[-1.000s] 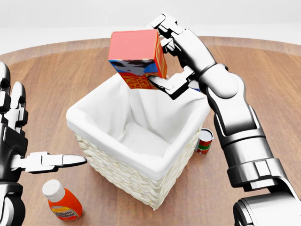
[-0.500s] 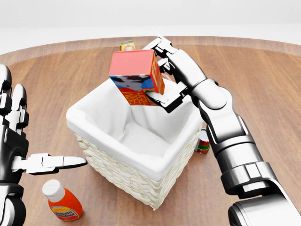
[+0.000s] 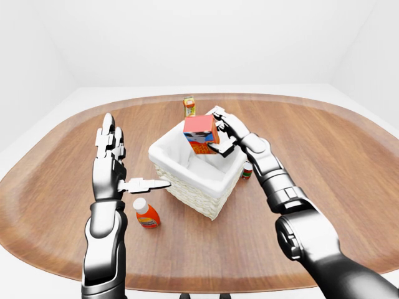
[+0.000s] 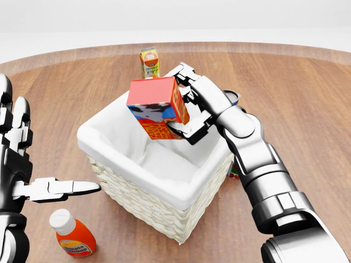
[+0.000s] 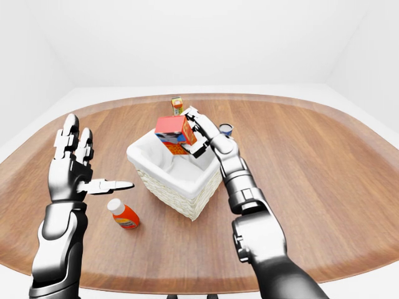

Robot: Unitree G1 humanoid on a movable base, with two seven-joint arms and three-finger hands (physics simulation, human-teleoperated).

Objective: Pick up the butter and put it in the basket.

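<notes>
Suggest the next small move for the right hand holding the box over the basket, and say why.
Probably lower a little, then open the fingers. The right hand grips the butter box, tilted, above the white-lined basket, roughly over its open interior near the rim on the head view's upper right. The box is not yet inside, so a short descent should make the drop land within the liner.
</notes>
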